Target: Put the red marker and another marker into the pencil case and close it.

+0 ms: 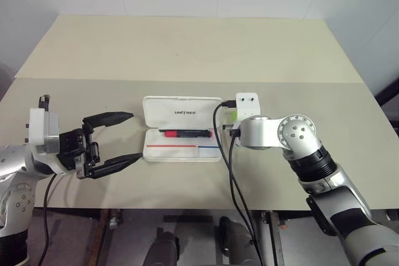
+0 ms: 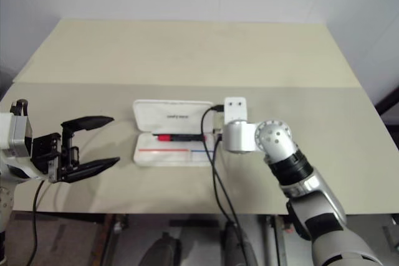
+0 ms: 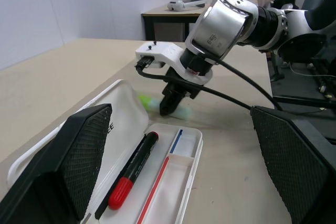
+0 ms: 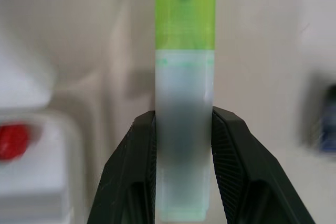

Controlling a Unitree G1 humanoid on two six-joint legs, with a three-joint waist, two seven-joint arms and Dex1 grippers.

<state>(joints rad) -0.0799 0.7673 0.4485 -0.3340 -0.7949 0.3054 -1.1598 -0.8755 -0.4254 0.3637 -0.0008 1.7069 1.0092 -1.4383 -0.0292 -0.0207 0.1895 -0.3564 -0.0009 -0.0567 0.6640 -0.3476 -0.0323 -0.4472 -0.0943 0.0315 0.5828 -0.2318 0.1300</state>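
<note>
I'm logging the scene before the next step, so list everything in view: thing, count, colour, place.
table: one, beige, under everything.
pencil case: one, white, open at the table's middle, lid lying back.
red marker: one, red and black, lying in the case's tray.
green marker: one, pale mint with lime cap, just past the case's right end, pinched by the right gripper.
black cables: two, running from the right wrist off the table's near edge.
left gripper: one, black fingers, open, left of the case.
right gripper: one, black fingers, shut on the green marker.
</note>
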